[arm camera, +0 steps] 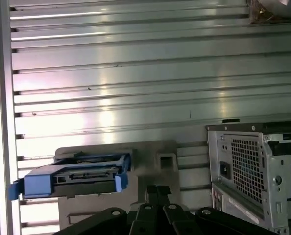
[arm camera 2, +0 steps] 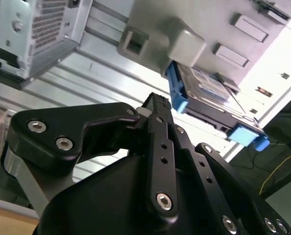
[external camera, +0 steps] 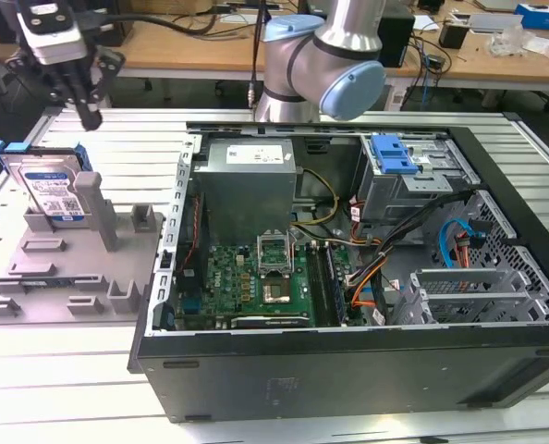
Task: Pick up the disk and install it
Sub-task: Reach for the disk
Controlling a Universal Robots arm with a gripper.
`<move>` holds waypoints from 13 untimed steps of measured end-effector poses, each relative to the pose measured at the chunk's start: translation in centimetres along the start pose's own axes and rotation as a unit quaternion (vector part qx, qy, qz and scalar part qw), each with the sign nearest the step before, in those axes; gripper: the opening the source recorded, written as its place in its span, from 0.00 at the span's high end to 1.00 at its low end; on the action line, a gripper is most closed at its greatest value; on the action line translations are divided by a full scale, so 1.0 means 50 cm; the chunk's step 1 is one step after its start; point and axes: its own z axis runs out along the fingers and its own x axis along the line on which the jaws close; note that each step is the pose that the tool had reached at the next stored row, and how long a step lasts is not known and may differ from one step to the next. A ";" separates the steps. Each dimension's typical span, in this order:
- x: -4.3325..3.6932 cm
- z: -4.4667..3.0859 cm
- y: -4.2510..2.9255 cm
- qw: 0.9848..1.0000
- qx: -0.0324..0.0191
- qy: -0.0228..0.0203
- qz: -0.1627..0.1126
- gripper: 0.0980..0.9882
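Observation:
The disk (external camera: 53, 190), a silver hard drive with a white-and-blue label in a bright blue carrier, stands tilted in a slot of the grey fixture (external camera: 62, 268) at the exterior view's left. My gripper (external camera: 90, 117) hangs above and slightly behind it, apart from it, fingers shut with nothing between them. In the second wrist view the closed fingertips (arm camera 2: 157, 104) sit just short of the disk's (arm camera 2: 209, 93) blue frame. The first wrist view shows the disk (arm camera: 77, 176) edge-on beside the gripper (arm camera: 157, 190).
An open computer case (external camera: 348, 361) lies to the exterior view's right of the fixture, with a motherboard, cables and power supply (external camera: 247, 176) inside. A grey drive cage (external camera: 413, 185) carries a blue latch (external camera: 392, 154). The arm's base (external camera: 321, 55) stands behind the case.

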 end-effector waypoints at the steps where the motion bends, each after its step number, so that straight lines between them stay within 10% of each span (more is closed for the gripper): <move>1: 0.015 0.001 0.001 1.000 0.000 0.000 0.000 0.99; 7: 0.074 0.005 0.006 1.000 0.000 0.000 0.000 0.99; 13: 0.078 0.005 0.006 1.000 0.000 0.000 0.000 0.99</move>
